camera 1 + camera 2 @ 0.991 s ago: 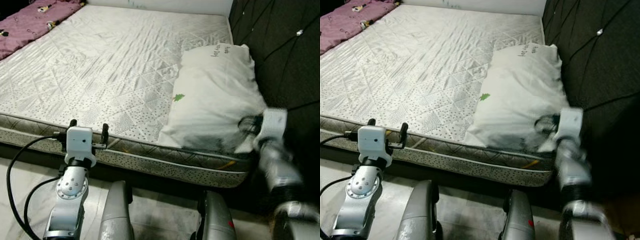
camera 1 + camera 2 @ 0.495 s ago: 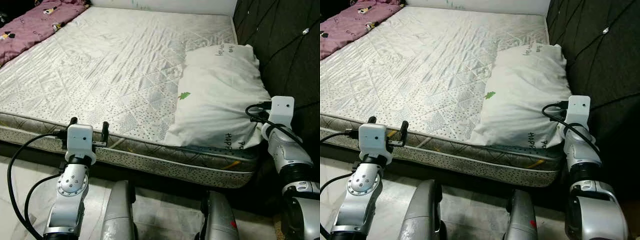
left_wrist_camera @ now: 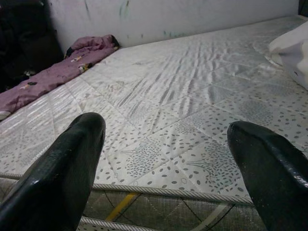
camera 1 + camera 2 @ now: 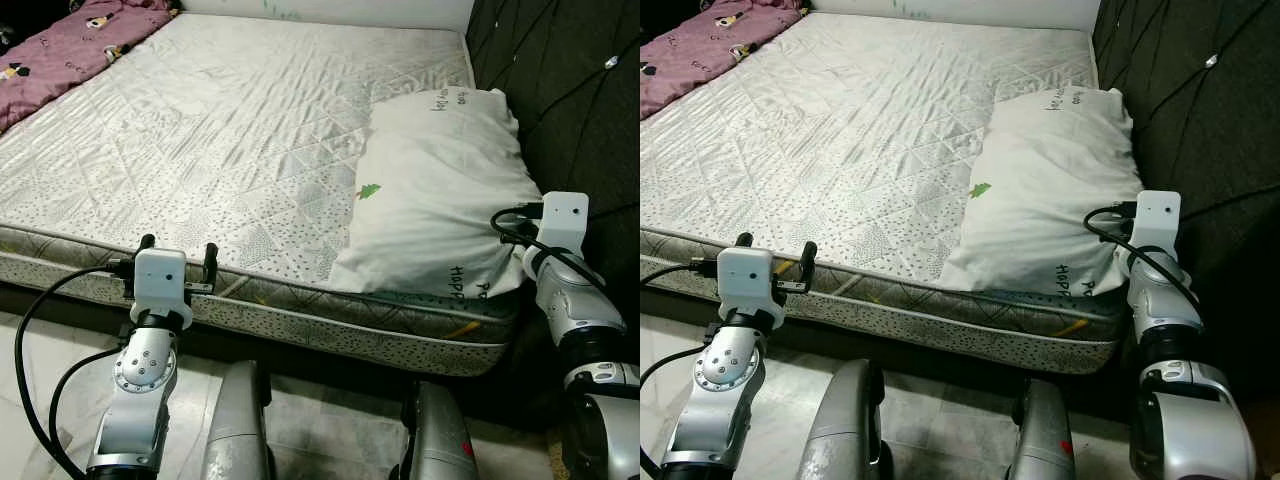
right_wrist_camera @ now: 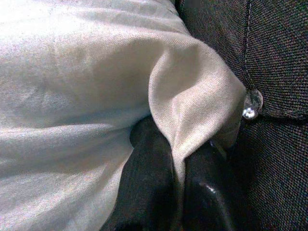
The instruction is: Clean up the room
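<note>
1. We are still pinching the pillow corner in our right gripper, beside the headboard.
2. Our left gripper is hovering wide open, unmoved, at the mattress edge.

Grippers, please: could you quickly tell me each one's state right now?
Left gripper: open, empty, at the mattress edge.
Right gripper: shut on the pillow corner.

Two head views, looking forward and down from above the side of a mattress — both sharing its quilted top, a white pillow at right and a dark headboard. Left wrist view low at the mattress edge, facing across it. Right wrist view pressed close against pillow fabric — headboard at frame right.
</note>
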### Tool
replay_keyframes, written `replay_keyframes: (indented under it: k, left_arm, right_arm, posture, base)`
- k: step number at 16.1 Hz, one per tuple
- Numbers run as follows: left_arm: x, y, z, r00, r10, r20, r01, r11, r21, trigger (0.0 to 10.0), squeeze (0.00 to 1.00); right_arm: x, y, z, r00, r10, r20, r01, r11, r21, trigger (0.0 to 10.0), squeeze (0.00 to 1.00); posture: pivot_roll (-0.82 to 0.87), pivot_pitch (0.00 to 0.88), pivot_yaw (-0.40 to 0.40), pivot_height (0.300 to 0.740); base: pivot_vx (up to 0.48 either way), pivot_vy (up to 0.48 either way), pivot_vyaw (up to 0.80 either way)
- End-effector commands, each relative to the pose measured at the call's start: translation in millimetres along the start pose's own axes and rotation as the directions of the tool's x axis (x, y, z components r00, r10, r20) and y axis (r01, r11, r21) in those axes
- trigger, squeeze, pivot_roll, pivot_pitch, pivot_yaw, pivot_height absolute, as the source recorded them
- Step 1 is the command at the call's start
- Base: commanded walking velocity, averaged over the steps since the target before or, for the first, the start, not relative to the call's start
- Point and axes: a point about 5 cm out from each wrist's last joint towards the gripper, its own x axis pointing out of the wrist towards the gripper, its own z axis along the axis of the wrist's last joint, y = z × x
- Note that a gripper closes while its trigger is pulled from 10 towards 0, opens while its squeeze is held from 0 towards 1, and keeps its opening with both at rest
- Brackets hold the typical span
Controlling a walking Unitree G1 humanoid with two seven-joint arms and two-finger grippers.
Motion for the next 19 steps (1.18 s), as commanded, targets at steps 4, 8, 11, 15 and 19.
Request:
replay_keyframes:
  k: [4,8,11,15,19]
  left_arm:
    - [0.7,2.8,-0.5,1.000,0.006,-0.001,-0.006,1.000,0.009,10.0,0.00]
    - [-1.0,-7.7,-4.3,1.000,0.018,-0.005,-0.018,1.000,-0.023,10.0,0.00]
    - [-1.6,-8.7,-5.1,1.000,0.018,-0.007,-0.019,0.999,-0.026,10.0,0.00]
    - [1.6,-8.4,-5.3,1.000,0.021,-0.007,-0.021,1.000,-0.021,10.0,0.00]
    - [3.8,-4.3,-4.6,0.999,0.038,-0.005,-0.039,0.999,-0.011,10.0,0.00]
  right_arm:
    - [0.7,-19.5,37.2,0.989,-0.061,0.136,0.062,0.998,-0.001,0.0,0.00]
    - [-43.4,74.0,-24.6,0.969,0.145,0.201,-0.154,0.987,0.035,10.0,1.00]
    - [-47.0,76.3,-37.1,0.979,0.149,0.136,-0.156,0.987,0.046,10.0,1.00]
    - [-46.6,67.9,-40.0,0.991,0.096,0.090,-0.101,0.993,0.060,10.0,1.00]
    - [-37.5,34.8,13.9,0.953,-0.090,0.289,0.080,0.996,0.045,10.0,1.00]
  posture:
    - [0.05,0.000,0.033,0.562]
    - [0.04,0.000,-0.007,0.562]
    - [0.03,0.000,-0.007,0.562]
    - [0.03,0.000,-0.001,0.562]
    - [0.03,0.000,-0.003,0.562]
  base:
    - [0.000,0.000,0.00]
    - [0.000,0.000,0.00]
    - [0.000,0.000,0.00]
    - [0.000,0.000,0.00]
    - [0.000,0.000,0.00]
